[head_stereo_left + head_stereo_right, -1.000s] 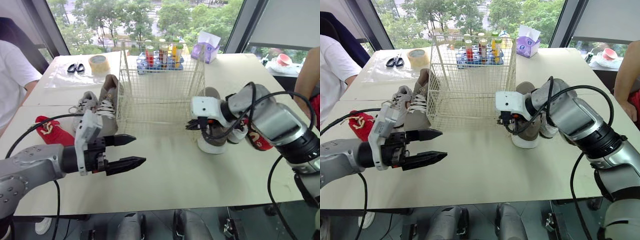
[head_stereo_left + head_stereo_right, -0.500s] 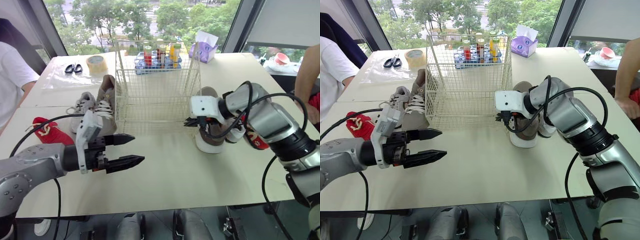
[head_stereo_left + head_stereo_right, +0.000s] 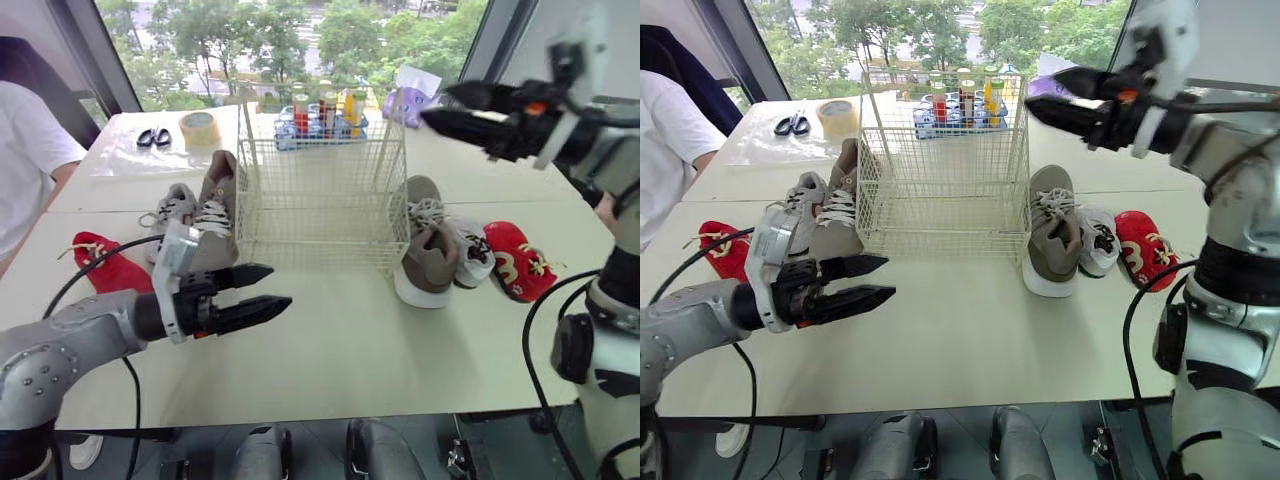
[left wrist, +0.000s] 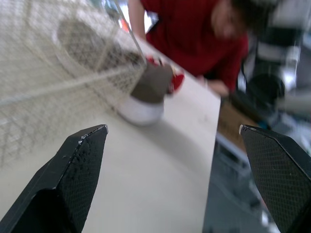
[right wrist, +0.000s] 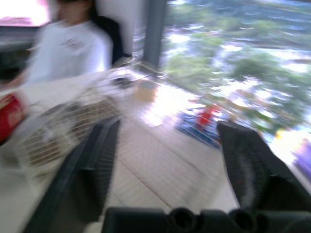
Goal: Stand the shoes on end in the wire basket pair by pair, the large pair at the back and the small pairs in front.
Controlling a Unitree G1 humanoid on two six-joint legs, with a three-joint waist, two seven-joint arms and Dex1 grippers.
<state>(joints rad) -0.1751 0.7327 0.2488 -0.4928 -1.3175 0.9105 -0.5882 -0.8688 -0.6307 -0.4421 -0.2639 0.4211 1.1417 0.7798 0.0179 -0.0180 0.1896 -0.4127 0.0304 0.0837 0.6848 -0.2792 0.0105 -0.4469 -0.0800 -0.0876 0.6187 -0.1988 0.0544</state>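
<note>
White wire basket (image 3: 322, 190) sits mid-tabletop (image 3: 350, 340). Taupe suede shoe (image 3: 428, 250), white sole, lies at its 4 o'clock; matching shoe (image 3: 215, 205) at 9. Left gripper (image 3: 280, 284) wide, low; right gripper (image 3: 435, 103) wide, high at 2.

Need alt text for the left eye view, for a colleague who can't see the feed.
The wire basket stands empty mid-table; three shoes sit left of it and three more right of it. The left gripper hovers open low in front; the right gripper is raised high on the right, open and empty.
</note>
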